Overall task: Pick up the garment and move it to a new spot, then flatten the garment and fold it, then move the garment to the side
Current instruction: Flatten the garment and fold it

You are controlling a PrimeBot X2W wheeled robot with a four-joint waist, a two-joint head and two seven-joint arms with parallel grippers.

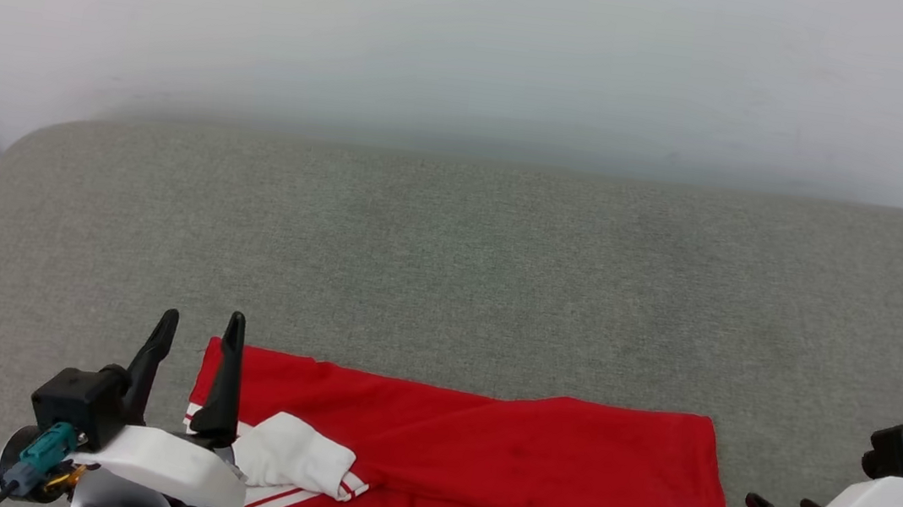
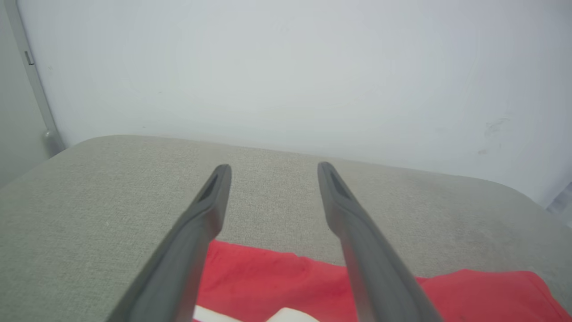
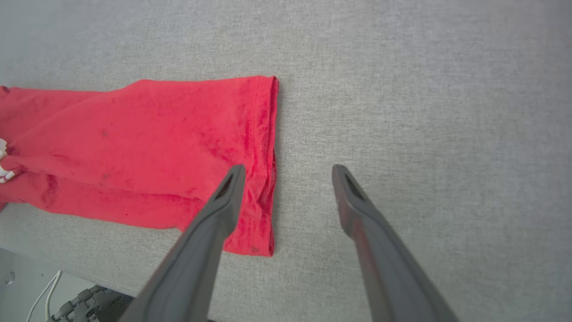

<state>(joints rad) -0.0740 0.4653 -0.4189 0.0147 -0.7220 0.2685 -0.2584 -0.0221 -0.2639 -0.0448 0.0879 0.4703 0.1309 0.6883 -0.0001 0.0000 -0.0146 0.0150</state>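
The garment [image 1: 495, 471] lies folded into a long red strip along the near edge of the grey cushioned surface [image 1: 458, 271]. A white sleeve with striped trim rests on its left part. My left gripper [image 1: 201, 327] hovers open over the strip's left end, one finger above the red cloth, nothing between the fingers. In the left wrist view the garment [image 2: 277, 277] lies below the open left gripper [image 2: 272, 167]. My right gripper [image 1: 780, 504] stands open just past the strip's right end. Seen from the right wrist, the right gripper [image 3: 288, 170] straddles the hem of the garment [image 3: 147, 147], holding nothing.
A pale wall [image 1: 475, 44] rises behind the cushioned surface. The surface's near edge [image 3: 111, 279] runs close under the garment, with a cable and dark wheel below it. A grey upright strip [image 2: 35, 89] stands at the far left.
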